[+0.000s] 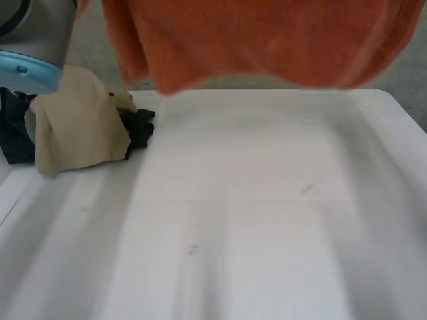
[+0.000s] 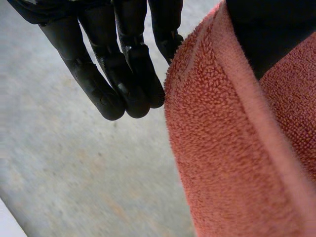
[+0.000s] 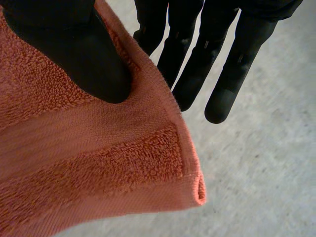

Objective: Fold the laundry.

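Head view: the orange towel (image 1: 267, 40) hangs raised across the far side of the white worktop (image 1: 267, 220), its lower edge sagging clear of the surface. At the worktop's left side, under the left arm (image 1: 33, 33), a beige cloth (image 1: 80, 120) lies crumpled over a black cloth (image 1: 140, 130), the two touching, both well apart from the towel. The head view does not show what holds the towel; the wrist views do. Left wrist view: the left hand (image 2: 123, 59) grips the towel along a hemmed edge, thumb laid on the terry face, the nearest of its fingers (image 2: 168, 39) against the hem and partly behind it, the remaining fingers straight and just beside the cloth. Right wrist view: the right hand (image 3: 212, 54) pinches the towel close to a corner, thumb pressed flat on the pile above the woven band, the nearest finger tucked behind the edge, the other fingers (image 3: 232, 74) extended past it. Both wrist views show grey floor (image 3: 266, 173) beyond the hands.
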